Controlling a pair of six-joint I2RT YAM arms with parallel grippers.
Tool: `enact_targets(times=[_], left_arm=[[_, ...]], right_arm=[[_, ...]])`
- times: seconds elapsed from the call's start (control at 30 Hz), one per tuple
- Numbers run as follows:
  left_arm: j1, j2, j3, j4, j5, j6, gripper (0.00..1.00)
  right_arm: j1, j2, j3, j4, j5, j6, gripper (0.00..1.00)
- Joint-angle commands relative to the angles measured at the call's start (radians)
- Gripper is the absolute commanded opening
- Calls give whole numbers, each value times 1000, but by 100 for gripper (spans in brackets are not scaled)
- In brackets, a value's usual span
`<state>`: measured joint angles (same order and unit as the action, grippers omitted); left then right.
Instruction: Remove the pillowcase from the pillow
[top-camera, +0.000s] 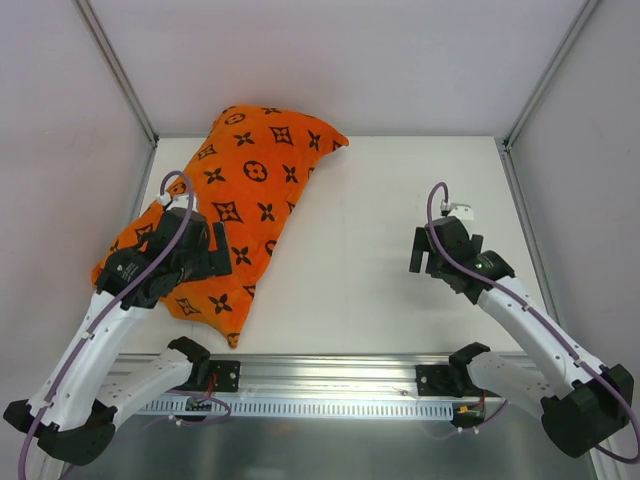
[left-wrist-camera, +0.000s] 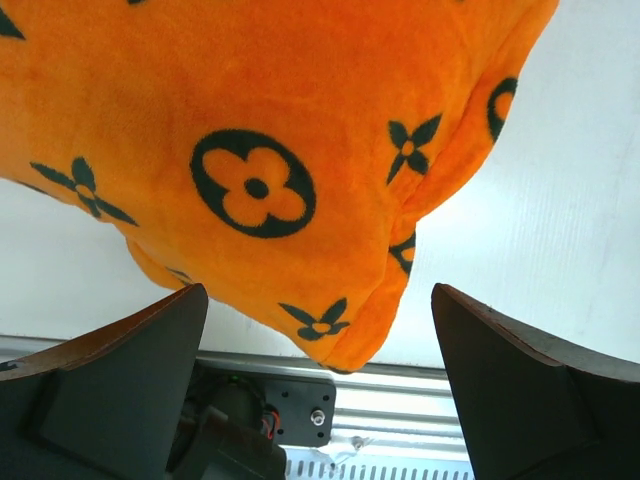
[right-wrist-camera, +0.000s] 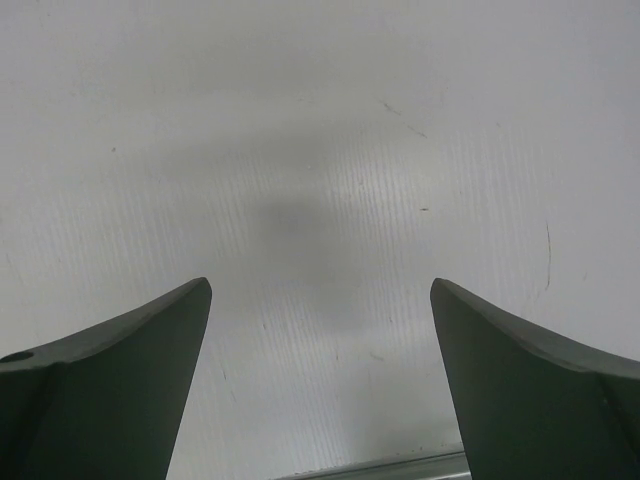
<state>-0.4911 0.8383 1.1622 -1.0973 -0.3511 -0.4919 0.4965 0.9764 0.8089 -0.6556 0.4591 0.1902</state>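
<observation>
As seen from above, noted white table (top-camera: 400, 250) across centre of frame, metal rail (top-camera: 330, 385) along its lower edge. Noted pillowcase (top-camera: 260, 190), bright orange with dark flower and circle motifs, lying diagonally in left half of frame, one corner toward upper centre, other end at lower left near the rail. Fuller in the upper part, slacker and flatter at the lower end; pillow itself wholly covered, not visible. Noted left arm (top-camera: 90, 340) rising from lower left, left gripper (top-camera: 195, 252) poised over lower end of pillowcase. On left wrist view, jaws spread wide with nothing held, a corner of pillowcase showing above the gap; contact with fabric not determinable. Noted right arm (top-camera: 530, 315) at lower right, right gripper (top-camera: 432, 255) over bare table right of centre, well apart from pillowcase. On right wrist view, jaws likewise spread wide, gripping nothing, only table surface beyond.
</observation>
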Motion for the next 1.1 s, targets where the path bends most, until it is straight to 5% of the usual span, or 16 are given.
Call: enact_targets(times=[0.0, 0.23, 0.4, 0.53, 0.67, 0.83, 0.87, 0.97, 1.0, 1.07], left_arm=[[-4, 13, 5, -44, -3, -20, 97], [-114, 105, 60, -204, -74, -150, 95], [-366, 209, 15, -322, -182, -505, 97], [-428, 287, -73, -378, -224, -779, 99], [-428, 358, -156, -357, -279, -919, 99], [-311, 476, -251, -159, -301, -849, 97], [-276, 493, -251, -126, -292, -800, 92], [-273, 535, -184, -72, -295, -704, 16], [-274, 539, -155, -64, -286, -665, 0], [-283, 513, -73, -20, -258, -547, 0]], right_arm=[[2, -21, 46, 1, 12, 29, 96], [2, -12, 32, 11, 7, 35, 96], [1, 16, 32, 10, 4, 68, 96], [2, 21, 30, 20, -19, 66, 96], [2, 8, 26, 13, -31, 66, 96], [2, -21, 0, 22, -66, 60, 96], [2, -24, -4, 25, -86, 61, 96], [2, -42, -16, 27, -115, 58, 96], [2, -48, -19, 28, -128, 55, 96], [2, -59, -30, 37, -146, 48, 96]])
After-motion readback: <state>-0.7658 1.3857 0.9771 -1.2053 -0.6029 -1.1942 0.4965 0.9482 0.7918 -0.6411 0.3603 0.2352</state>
